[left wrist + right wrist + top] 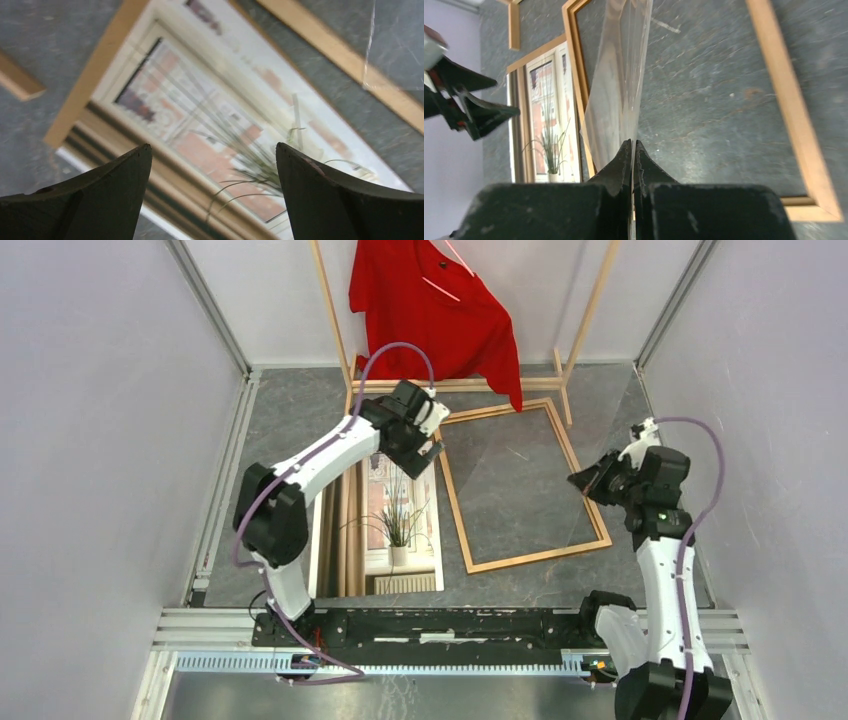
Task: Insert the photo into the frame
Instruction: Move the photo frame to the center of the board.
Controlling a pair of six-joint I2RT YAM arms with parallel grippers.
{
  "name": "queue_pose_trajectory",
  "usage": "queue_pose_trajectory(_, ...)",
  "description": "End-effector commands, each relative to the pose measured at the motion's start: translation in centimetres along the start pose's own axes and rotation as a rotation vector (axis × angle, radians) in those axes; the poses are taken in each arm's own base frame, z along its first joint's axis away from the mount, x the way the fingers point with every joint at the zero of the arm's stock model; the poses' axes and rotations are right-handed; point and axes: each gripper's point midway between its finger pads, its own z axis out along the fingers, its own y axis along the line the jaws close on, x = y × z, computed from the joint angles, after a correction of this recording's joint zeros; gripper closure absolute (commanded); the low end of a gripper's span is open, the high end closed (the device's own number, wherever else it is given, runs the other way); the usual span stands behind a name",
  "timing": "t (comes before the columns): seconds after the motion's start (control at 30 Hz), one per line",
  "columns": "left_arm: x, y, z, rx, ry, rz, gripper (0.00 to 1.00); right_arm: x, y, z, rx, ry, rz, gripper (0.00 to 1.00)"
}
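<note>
Left arm (320, 460) reaching forward, left claw (428, 432) wide apart over photo's (400, 525) far end, right arm (665, 575) elbow-up, right claw (633, 145) clamped on clear sheet (619, 85) above frame (540, 556), photo flat on table (290, 410), just beside frame

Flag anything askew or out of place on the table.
The frame lies skewed, rotated relative to the photo lying straight beside it. The right gripper is shut on the clear sheet, which is lifted at one edge and bowed over the frame. No damage visible.

Grey table (290, 420): photo (400, 530), frame (540, 553) flat, side by side; rack (585, 315) behind.
</note>
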Motion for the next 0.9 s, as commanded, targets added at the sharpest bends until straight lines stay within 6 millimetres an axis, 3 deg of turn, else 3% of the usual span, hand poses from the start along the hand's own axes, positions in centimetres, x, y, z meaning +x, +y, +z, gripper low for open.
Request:
queue_pose_trajectory(0.0,-2.4,-4.0,2.2,0.083,-0.032,-0.126,0.0,-3.8,0.1,-3.8,0.129,-0.069,-0.101,1.0)
queue_pose_trajectory(0.13,-3.7,-6.6,4.0,0.139,-0.022,-0.162,0.0,-7.9,1.9,-6.0,0.171,-0.129,-0.145,1.0)
queue_pose_trajectory(0.23,-5.0,-8.3,4.6,0.178,-0.032,-0.188,0.0,-9.7,3.2,-6.4,0.148,-0.181,-0.15,1.0)
queue_pose_trajectory(0.4,-5.8,-10.0,6.2,0.172,-0.042,-0.2,0.0,-8.6,3.0,-5.2,0.109,-0.13,-0.13,1.0)
queue_pose_trajectory(0.6,-4.3,-12.4,9.1,0.165,0.011,-0.167,0.04,-8.8,3.4,-5.3,0.095,-0.139,-0.139,1.0)
queue_pose_trajectory(0.73,-3.5,-12.0,10.4,0.111,0.03,-0.156,0.11,-8.8,3.7,-5.2,0.074,-0.14,-0.137,1.0)
queue_pose_trajectory(0.87,-1.7,-11.3,11.4,0.055,0.059,-0.109,0.24,-8.3,3.8,-4.8,0.048,-0.134,-0.123,1.0)
